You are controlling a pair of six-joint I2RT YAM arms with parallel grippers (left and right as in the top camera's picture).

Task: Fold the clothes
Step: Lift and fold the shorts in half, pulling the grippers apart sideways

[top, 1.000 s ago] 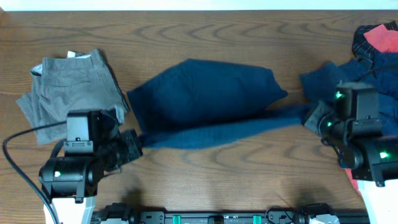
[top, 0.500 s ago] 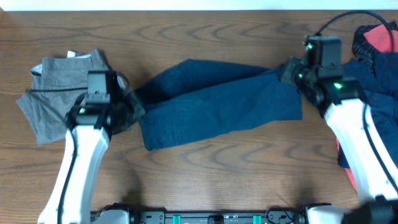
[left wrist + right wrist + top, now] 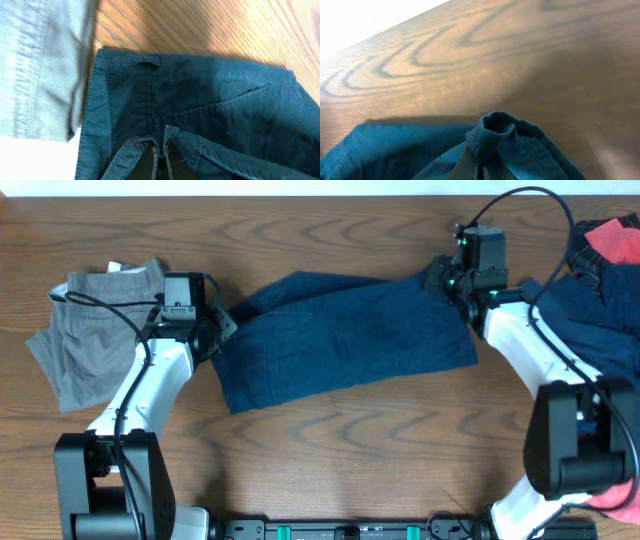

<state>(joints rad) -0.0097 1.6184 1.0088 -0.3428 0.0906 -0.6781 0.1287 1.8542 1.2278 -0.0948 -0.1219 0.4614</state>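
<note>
At the lower edge of the overhead frame, the left arm point(image 3: 150, 385) rises from its base at lower left and slants toward the upper right, with its wrist above the middle-left of the table point(image 3: 350, 450). The right arm point(image 3: 520, 345) rises from lower right and slants toward the upper left, reaching further up the frame than the left. Between the two arms, the blue garment point(image 3: 340, 340) lies spread across the centre of the table, its long axis tilted so that the right end sits higher in the frame. The left gripper point(image 3: 225, 330) is at the garment's left edge, jaws closed on a fold of the blue fabric; the left wrist view shows the fingers point(image 3: 150, 162) at bottom centre with a waistband-like hem pinched between them. The right gripper point(image 3: 437, 275) is at the garment's upper right corner, likewise clamped on it; the right wrist view shows a bunched tuft of blue cloth standing just above the closed jaws. A grey garment point(image 3: 100, 330) lies folded at the left of the frame, just beside the left wrist. A pile of clothes point(image 3: 600, 310), dark blue and red, occupies the upper right corner.
</note>
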